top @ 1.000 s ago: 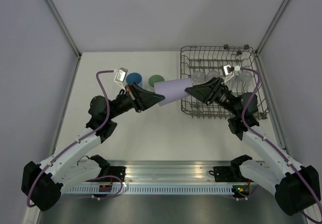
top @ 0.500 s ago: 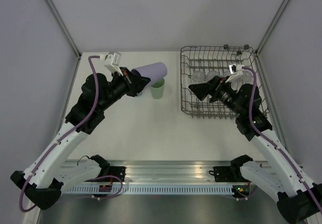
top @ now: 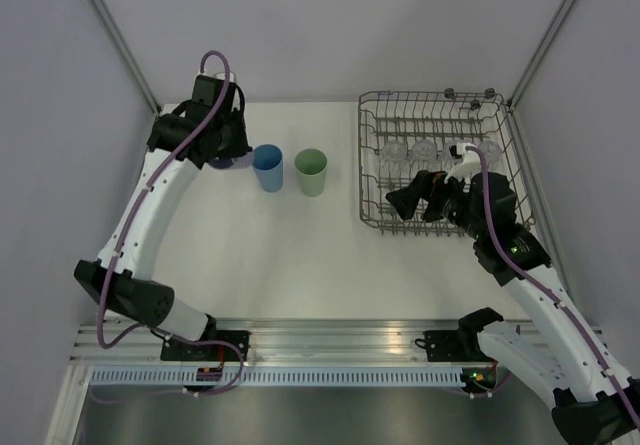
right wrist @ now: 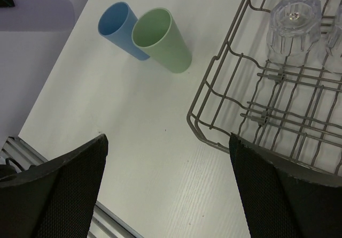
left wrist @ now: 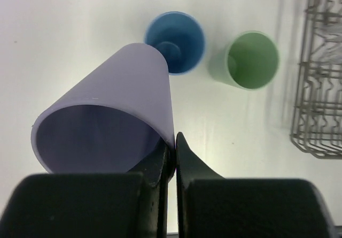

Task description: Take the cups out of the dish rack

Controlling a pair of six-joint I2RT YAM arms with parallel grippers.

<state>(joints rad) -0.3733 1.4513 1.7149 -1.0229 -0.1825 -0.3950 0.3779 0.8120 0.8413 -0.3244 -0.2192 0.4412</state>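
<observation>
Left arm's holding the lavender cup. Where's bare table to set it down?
Widest bare table: in front of the blue cup and green cup, toward the arm bases. Also a lane between green cup and dish rack. Crowded: the two cups stand close together; lavender cup hangs just left of blue; clear glasses line a rack row.

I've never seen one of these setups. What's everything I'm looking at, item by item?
table: one, white, under everything
dish rack: one, grey wire, far right on the table
clear glasses: four it seems, see-through, in a row inside the rack
blue cup: one, blue, upright, left of the rack
green cup: one, pale green, upright between blue cup and rack
lavender cup: one, lavender, held by its rim, left of the blue cup
arms: two, white and black, purple cables, from the near edge
left fingers: black, shut on the lavender cup's rim
right fingers: black, wide open, empty, over the rack's near left part
</observation>
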